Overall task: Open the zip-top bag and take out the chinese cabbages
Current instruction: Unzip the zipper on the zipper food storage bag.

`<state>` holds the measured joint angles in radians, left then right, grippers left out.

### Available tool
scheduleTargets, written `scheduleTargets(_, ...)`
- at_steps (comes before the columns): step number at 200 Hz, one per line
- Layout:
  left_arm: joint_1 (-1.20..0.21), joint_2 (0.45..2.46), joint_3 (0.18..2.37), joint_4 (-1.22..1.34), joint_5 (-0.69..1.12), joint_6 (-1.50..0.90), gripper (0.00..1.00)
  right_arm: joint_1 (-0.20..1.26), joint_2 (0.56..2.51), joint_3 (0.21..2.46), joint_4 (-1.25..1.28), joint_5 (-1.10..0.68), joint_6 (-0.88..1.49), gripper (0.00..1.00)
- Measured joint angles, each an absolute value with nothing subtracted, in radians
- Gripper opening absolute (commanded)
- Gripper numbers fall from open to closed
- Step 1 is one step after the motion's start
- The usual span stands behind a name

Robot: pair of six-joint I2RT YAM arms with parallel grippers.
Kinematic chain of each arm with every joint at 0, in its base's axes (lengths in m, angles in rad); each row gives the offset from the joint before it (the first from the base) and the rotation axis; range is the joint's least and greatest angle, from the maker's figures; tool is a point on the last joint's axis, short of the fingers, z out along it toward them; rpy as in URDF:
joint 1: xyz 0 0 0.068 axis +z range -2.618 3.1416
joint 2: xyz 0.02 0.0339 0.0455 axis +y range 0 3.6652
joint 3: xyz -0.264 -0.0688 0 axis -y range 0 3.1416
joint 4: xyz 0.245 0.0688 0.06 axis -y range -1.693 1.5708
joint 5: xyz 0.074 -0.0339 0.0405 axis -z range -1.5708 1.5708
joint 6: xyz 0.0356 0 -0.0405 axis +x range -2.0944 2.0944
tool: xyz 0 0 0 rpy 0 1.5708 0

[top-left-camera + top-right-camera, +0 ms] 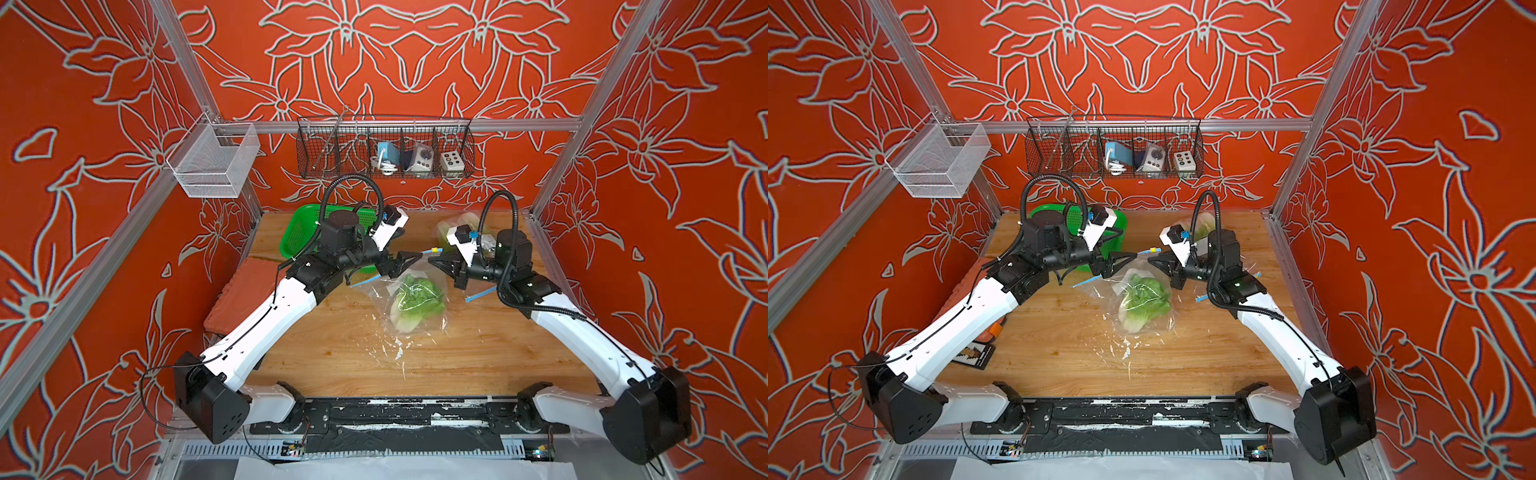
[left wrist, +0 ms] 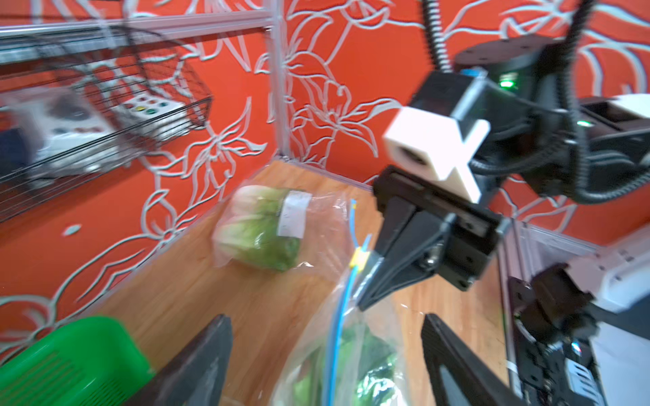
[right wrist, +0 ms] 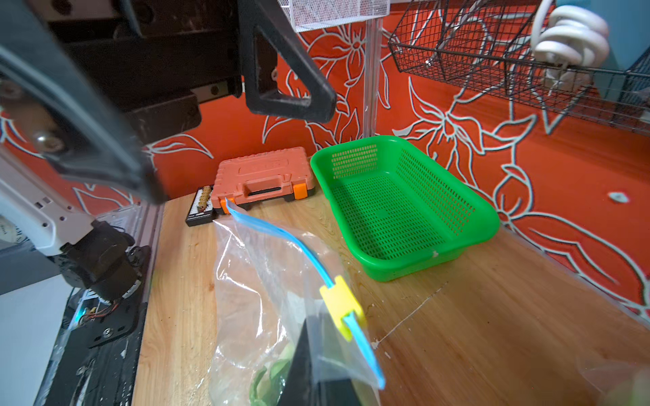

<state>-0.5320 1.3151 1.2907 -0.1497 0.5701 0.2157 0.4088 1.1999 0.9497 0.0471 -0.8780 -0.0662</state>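
The clear zip-top bag (image 1: 415,309) lies mid-table in both top views, its mouth end lifted toward the grippers. Crinkled green chinese cabbages (image 1: 417,296) with a white base show through the plastic. A blue zip strip runs along the mouth, carrying a yellow slider (image 1: 435,250) (image 3: 339,307). My right gripper (image 1: 431,261) (image 3: 309,327) is shut on the bag's edge just beside the slider. Facing it, my left gripper (image 1: 416,260) (image 2: 325,327) is open, its fingers straddling the bag's top (image 2: 334,351) and the blue strip without touching them.
A green mesh basket (image 1: 297,232) (image 3: 397,207) sits at the back left under the left arm. An orange tool case (image 3: 263,179) lies at the left edge. A second clear bag with cabbage (image 2: 260,228) rests at the back right. A wire basket (image 1: 386,149) hangs on the rear rail.
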Motion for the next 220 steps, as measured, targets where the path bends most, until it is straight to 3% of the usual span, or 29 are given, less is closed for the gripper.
scheduleTargets(13, -0.546, 1.315, 1.288, -0.146, 0.601, 0.255, 0.69, 0.409, 1.195, 0.95, 0.036, -0.9, -0.07, 0.0)
scheduleTargets(91, -0.561, 1.415, 1.325, -0.152, 0.681, 0.322, 0.64, 0.413, 1.183, 0.95, -0.04, -0.95, -0.111, 0.0)
scheduleTargets(117, -0.564, 1.437, 1.329, -0.158, 0.685, 0.317, 0.48, 0.413, 1.177, 0.95, -0.042, -0.952, -0.113, 0.0)
scheduleTargets(139, -0.565, 1.451, 1.345, -0.16, 0.692, 0.32, 0.46, 0.413, 1.177, 0.95, -0.044, -0.952, -0.113, 0.0)
scheduleTargets(163, -0.57, 1.472, 1.373, -0.166, 0.7, 0.325, 0.34, 0.413, 1.177, 0.95, -0.045, -0.952, -0.113, 0.0)
scheduleTargets(175, -0.574, 1.483, 1.385, -0.176, 0.705, 0.331, 0.36, 0.413, 1.177, 0.95, -0.045, -0.951, -0.113, 0.0)
scheduleTargets(188, -0.577, 1.492, 1.393, -0.191, 0.71, 0.334, 0.47, 0.413, 1.176, 0.95, -0.045, -0.949, -0.113, 0.0)
scheduleTargets(207, -0.578, 1.495, 1.394, -0.215, 0.71, 0.345, 0.55, 0.413, 1.171, 0.95, -0.045, -0.931, -0.109, 0.0)
scheduleTargets(220, -0.578, 1.495, 1.394, -0.234, 0.704, 0.349, 0.56, 0.414, 1.166, 0.95, -0.044, -0.912, -0.105, 0.0)
